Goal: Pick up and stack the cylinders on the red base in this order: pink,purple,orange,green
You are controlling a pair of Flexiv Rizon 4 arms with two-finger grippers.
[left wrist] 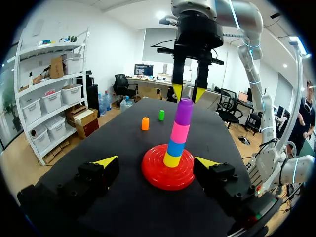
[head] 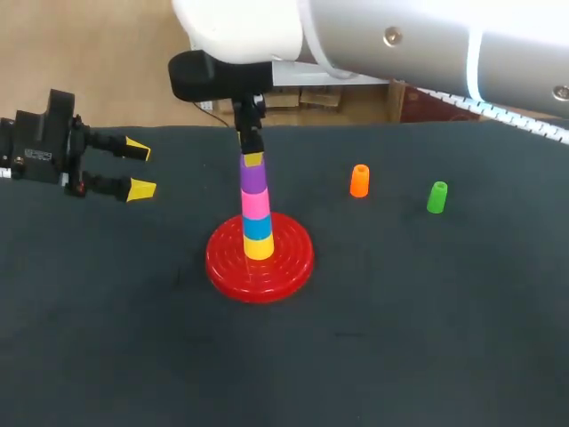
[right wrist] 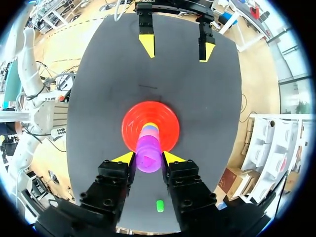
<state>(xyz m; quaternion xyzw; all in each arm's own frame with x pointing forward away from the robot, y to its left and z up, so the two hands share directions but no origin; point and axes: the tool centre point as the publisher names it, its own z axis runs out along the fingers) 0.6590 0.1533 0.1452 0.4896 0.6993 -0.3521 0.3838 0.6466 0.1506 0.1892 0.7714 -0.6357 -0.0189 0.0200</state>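
In the head view the right arm (head: 400, 44) fills the upper edge with its white casing. The right gripper (left wrist: 188, 94) beneath it is seen almost end-on there, so little of it can be made out. From the right wrist the stack is seen straight down: the purple cylinder (right wrist: 149, 155) covers nearly everything under it. Only thin rims of the lower pieces show, with the red base (head: 222, 262) spreading around them. The left wrist view shows the stack whole: a yellow cylinder (left wrist: 172, 159) sits on the base, a blue cylinder (left wrist: 175, 148) on that, then the pink cylinder (left wrist: 180, 132), with the purple one on top. The right gripper hangs directly over this column, level with the purple cylinder's top; whether its jaws press that cylinder or stand just clear of it cannot be told. The left gripper (head: 140, 169) is well apart from the base, toward the left side of the dark surface (head: 427, 338), and its body is cut off at the edge of the head view. Its jaws stand wide open and hold nothing. The orange cylinder (head: 359, 181) and the green cylinder (head: 436, 197) stand upright on the surface, near each other and well to the right of the base, touched by neither gripper.
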